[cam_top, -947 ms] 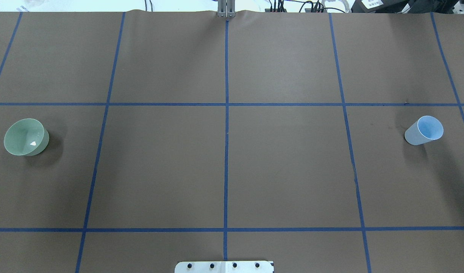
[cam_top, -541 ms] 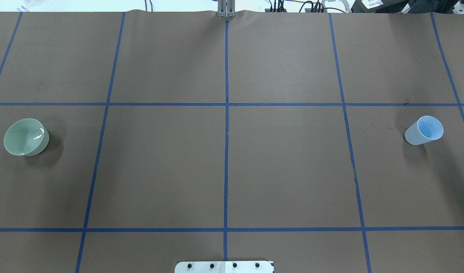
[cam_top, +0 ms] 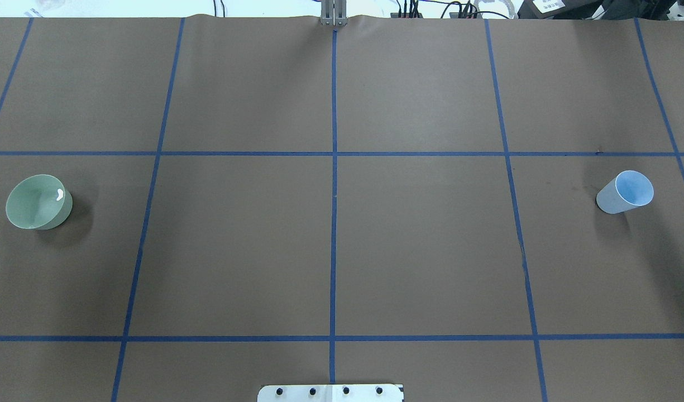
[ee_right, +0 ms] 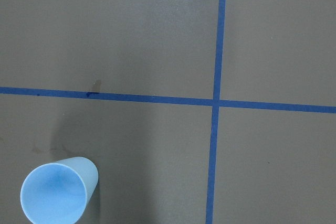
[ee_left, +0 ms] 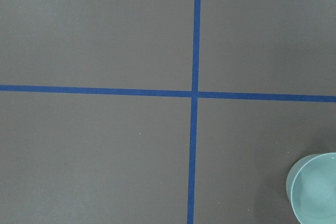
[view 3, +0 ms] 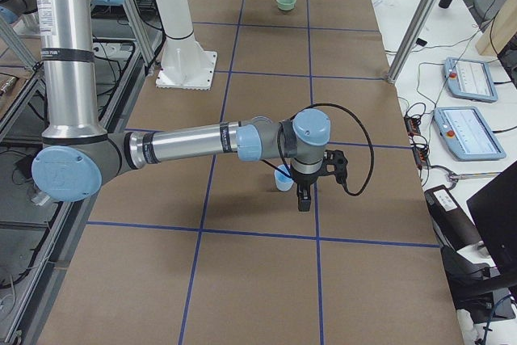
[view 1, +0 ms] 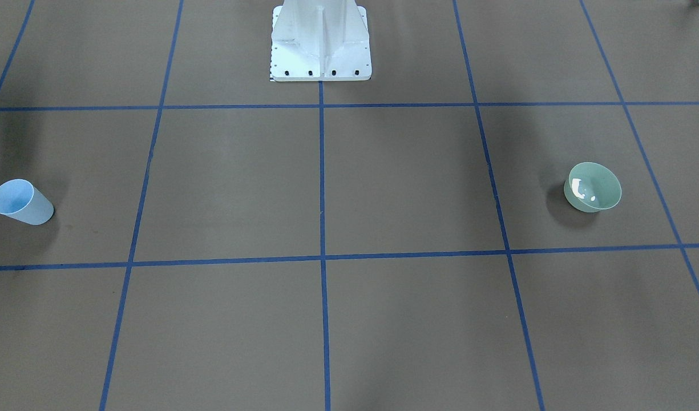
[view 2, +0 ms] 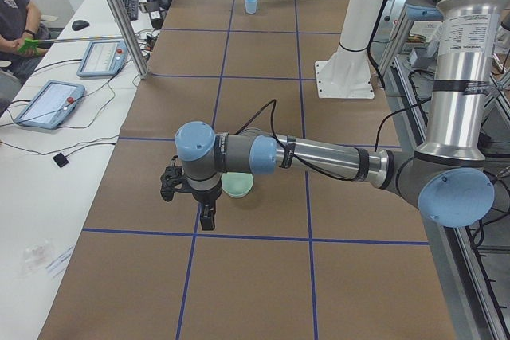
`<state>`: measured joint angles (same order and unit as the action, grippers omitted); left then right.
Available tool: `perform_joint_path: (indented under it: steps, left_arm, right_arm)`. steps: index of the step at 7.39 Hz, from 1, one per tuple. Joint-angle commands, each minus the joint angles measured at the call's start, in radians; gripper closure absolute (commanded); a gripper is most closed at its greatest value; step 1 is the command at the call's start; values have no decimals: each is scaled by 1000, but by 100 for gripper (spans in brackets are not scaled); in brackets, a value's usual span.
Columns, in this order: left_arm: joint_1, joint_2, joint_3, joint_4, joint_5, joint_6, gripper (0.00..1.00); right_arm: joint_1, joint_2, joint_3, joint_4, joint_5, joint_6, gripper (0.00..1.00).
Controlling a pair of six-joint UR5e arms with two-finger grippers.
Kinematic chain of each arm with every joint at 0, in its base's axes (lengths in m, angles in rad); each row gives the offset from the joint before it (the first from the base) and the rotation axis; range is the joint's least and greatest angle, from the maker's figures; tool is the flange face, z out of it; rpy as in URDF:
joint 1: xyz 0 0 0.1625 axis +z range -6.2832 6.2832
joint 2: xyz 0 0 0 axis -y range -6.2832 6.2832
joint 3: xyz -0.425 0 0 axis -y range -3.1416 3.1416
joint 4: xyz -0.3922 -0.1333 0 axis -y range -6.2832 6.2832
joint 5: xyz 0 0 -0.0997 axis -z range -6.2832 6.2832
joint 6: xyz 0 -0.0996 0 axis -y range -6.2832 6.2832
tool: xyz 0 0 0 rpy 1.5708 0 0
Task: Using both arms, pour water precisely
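Near the counter's (cam_top: 420,234) left end stands a green bowl (cam_top: 34,204), upright and mouth up. It is well apart from a blue cup (cam_top: 626,192), which stands near the right end. Of the water (cam_top: 60,194) only a small white glint shows, on the bowl's inner wall; its level is too faint to make out. Whether the cup holds any liquid cannot be told. Brown paper covers the counter, crossed by a grid of blue tape (cam_top: 334,223). A white pedestal (view 1: 320,40) is bolted at the middle of the robot's edge, cut off by the frame in both the overhead and the front-facing view.

Both arms show only in the two side views. Seen from the left end, the left arm (view 2: 319,158) reaches out high over the counter and its wrist covers the upper part of the bowl. The left gripper (view 2: 207,220) points down just beside the bowl. Seen from the right end, the right arm (view 3: 186,145) lies the same way, its wrist hiding only a small part of the cup, with the right gripper (view 3: 303,199) just beside it. How wide either gripper stands cannot be told from these views.

The left wrist camera catches only part of the bowl, cut off at its lower right corner. The right wrist camera shows the cup's open mouth, cut off at the bottom edge. A person (view 2: 12,1) sits at a desk beside the counter, cropped by the picture's edge.
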<state>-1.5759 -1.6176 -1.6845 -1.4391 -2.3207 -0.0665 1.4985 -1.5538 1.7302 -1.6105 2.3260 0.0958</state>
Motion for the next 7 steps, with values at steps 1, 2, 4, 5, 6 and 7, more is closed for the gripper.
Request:
perform_joint_path:
  steps: [1, 2, 4, 5, 6, 7]
  left_arm:
    - [0, 4, -14, 5, -73, -3, 0]
    - [0, 8, -15, 3, -83, -3, 0]
    - [0, 7, -17, -1, -85, -3, 0]
    - [0, 7, -17, -3, -85, -1, 0]
    - [0, 8, -18, -6, -86, -1, 0]
    - [0, 8, -27, -3, -85, -1, 0]
  right_arm:
    - [0, -2, 3, 0, -1, 1, 1]
    - [0, -3, 5, 1, -4, -1, 1]
    - [0, -2, 5, 1, -5, -1, 1]
    - [0, -3, 2, 1, -7, -1, 1]
    - [0, -3, 2, 1, -7, -1, 1]
    - [0, -3, 2, 1, -7, -1, 1]
